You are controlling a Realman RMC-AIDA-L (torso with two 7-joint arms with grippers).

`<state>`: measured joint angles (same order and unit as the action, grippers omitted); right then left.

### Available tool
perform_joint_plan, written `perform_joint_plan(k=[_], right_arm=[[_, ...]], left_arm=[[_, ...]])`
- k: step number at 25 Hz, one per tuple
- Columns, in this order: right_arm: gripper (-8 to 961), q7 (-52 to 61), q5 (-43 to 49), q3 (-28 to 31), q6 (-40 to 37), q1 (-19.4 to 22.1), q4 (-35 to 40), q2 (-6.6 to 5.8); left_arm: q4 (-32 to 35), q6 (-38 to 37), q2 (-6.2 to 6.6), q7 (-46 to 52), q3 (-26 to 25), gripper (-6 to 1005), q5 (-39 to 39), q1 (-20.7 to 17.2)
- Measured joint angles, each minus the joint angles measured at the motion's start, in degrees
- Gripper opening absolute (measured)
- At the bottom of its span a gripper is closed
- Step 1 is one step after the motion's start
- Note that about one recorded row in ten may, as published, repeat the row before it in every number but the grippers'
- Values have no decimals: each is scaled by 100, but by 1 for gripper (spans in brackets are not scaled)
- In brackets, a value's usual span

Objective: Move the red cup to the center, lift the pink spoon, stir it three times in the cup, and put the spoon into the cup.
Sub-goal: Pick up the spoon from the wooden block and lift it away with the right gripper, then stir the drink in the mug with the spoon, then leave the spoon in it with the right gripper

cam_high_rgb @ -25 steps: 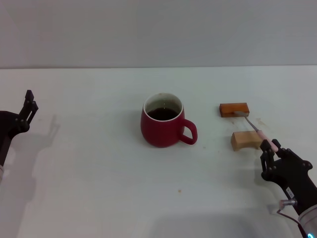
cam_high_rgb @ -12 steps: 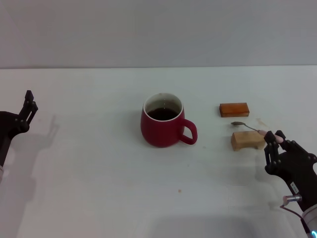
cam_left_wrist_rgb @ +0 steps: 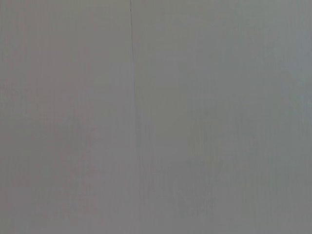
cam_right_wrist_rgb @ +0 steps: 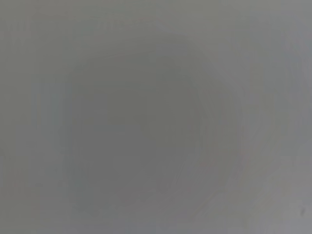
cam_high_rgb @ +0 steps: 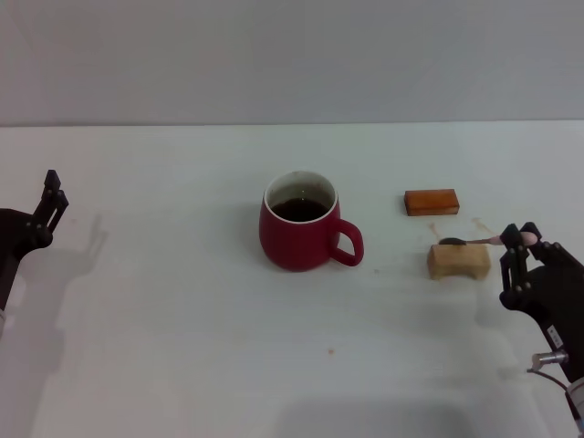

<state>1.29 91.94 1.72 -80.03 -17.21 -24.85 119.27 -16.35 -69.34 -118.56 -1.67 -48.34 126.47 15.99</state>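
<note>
The red cup (cam_high_rgb: 300, 234) stands near the table's middle in the head view, dark liquid inside, handle toward the right. My right gripper (cam_high_rgb: 517, 243) is shut on the pink spoon (cam_high_rgb: 484, 241) by its pink handle end. It holds the spoon lifted and nearly level, the grey bowl over the light wooden block (cam_high_rgb: 458, 260). The spoon is well to the right of the cup. My left gripper (cam_high_rgb: 50, 205) is parked at the far left edge, apart from everything. Both wrist views show only plain grey.
An orange-brown block (cam_high_rgb: 431, 202) lies behind the light wooden block, right of the cup. The white table (cam_high_rgb: 182, 310) runs back to a grey wall.
My right gripper has moved up with the spoon. The spoon's bowl has come off the orange-brown block and swung level over the light wooden block. The left arm has barely moved.
</note>
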Motion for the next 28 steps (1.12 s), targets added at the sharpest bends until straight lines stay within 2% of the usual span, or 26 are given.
perform_joint_plan(k=[21, 28], right_arm=[[138, -2, -13, 48, -1209, -107, 77, -18], [138, 43, 0, 42, -1814, -394, 32, -19]], left_arm=[[9, 0, 4, 0, -3, 848, 0, 36], [10, 0, 7, 0, -17, 848, 0, 43]])
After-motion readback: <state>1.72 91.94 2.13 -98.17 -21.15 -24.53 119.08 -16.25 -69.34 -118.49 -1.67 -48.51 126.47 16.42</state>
